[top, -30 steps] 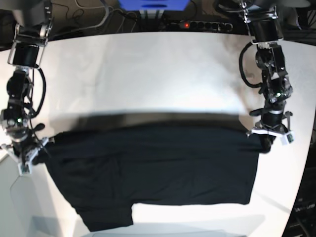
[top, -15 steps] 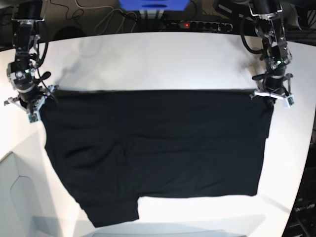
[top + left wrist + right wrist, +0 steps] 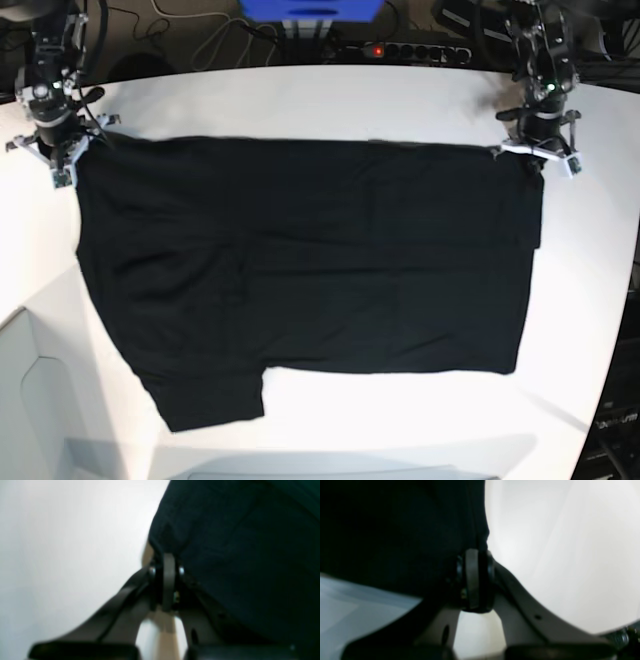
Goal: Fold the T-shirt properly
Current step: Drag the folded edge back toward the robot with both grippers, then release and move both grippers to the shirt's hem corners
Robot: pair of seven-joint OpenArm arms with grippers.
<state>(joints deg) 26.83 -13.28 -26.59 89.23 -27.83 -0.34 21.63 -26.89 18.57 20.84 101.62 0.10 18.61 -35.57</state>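
— Where's the T-shirt (image 3: pixel 310 260) sitting for you?

— Near part on the tabletop (image 3: pixel 300 100), far edge held up in the air. My left gripper (image 3: pixel 537 160) is clamped on its top corner near the far right edge; my right gripper (image 3: pixel 62 165) pinches the other top corner near the far left edge.

— Room to move?

— A bare strip runs along the far edge, another along the near edge beside the sleeve.

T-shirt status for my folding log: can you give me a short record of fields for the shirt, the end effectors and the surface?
garment: black T-shirt, near part on the table, far edge held above it
surface: white table
left end effector: shut on a far corner of the T-shirt
right end effector: shut on the other far corner
far edge: stretched straight between both
sleeve: one sticks out at the near side
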